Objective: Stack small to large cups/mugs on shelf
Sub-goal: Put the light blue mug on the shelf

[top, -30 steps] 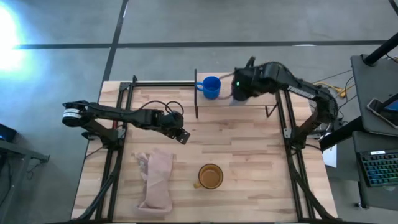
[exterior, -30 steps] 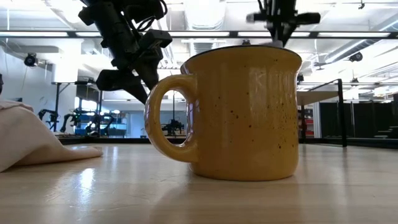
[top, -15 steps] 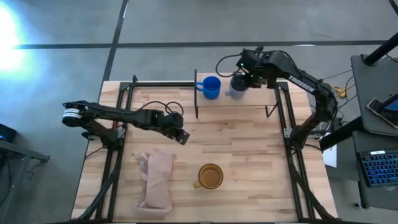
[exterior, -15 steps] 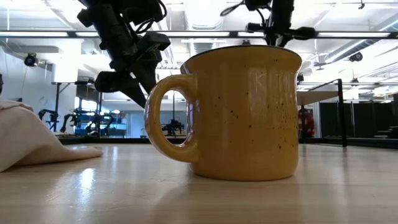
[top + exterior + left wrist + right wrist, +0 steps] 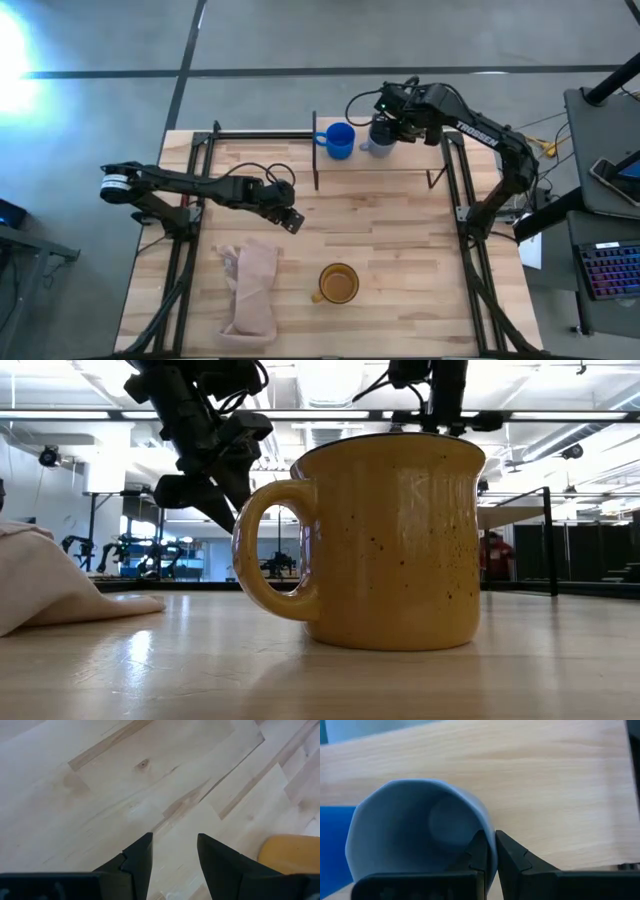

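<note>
High view: 3 mugs are listed. Item 1, the small bright blue mug [image 5: 340,140], is seen standing on the shelf [image 5: 400,158] at the table's 12 o'clock edge, so it is judged placed. Item 2, the grey-blue mug [image 5: 381,136], is found just beside item 1, at its 3 o'clock, and is pinched at the rim by the right gripper [image 5: 393,131]; in the right wrist view 1 finger [image 5: 479,852] is shown inside the mug's wall and the other outside, the jaws narrowed onto it. Whether the mug's base rests on the shelf cannot be told. Item 3, the yellow-orange mug [image 5: 338,284], is logged well apart from the shelf, toward 6 o'clock on the tabletop [image 5: 400,240], untouched. A pinkish-beige cloth [image 5: 252,290] is noted at that mug's 9 o'clock. The left gripper [image 5: 291,217] is held over bare planks toward the table's 9 o'clock side, its fingers narrowly parted and nothing held. Progress is judged at roughly the midpoint: 1 mug placed, 1 in hand at the shelf, 1 outstanding; no nesting is seen yet.
</note>
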Tool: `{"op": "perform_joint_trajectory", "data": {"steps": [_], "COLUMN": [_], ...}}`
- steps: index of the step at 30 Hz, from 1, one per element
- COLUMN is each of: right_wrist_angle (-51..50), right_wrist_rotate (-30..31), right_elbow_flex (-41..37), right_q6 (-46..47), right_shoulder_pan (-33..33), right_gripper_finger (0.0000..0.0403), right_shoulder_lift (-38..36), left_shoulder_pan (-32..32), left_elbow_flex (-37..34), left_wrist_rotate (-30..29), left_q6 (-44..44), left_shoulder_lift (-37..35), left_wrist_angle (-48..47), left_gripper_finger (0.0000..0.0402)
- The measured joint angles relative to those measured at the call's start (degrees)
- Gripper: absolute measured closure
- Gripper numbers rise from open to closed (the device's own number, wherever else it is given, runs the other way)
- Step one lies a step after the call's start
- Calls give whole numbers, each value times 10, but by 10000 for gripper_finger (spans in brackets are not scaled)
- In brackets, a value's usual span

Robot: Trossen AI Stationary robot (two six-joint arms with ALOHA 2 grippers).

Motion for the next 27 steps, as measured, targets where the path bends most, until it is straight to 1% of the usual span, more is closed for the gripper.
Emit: {"op": "perform_joint_trajectory", "data": {"steps": [4, 7, 13, 19, 23, 27], "right_wrist_angle": [5, 2, 0, -1, -1, 0], "right_wrist_rotate": [-5, -5, -1, -14, -26, -25], "right_elbow_flex": [0, 0, 0, 0, 1, 12], "right_q6": [9, 11, 12, 12, 11, 2], "right_shoulder_pan": [6, 7, 7, 12, 19, 32], "right_gripper_finger": [389, 379, 346, 311, 291, 273], "right_shoulder_lift": [10, 10, 10, 6, -5, -23], "left_shoulder_pan": [-2, -3, -4, -6, -6, -6], "left_elbow_flex": [0, 0, -4, -6, -6, -6], "left_wrist_rotate": [8, 9, 11, 12, 13, 13], "left_q6": [13, 14, 18, 29, 30, 31], "left_shoulder_lift": [0, 0, 0, 0, 0, 0], "left_wrist_angle": [-1, -1, -1, -1, 0, 1], "left_gripper_finger": [262, 262, 262, 262, 262, 262]}}
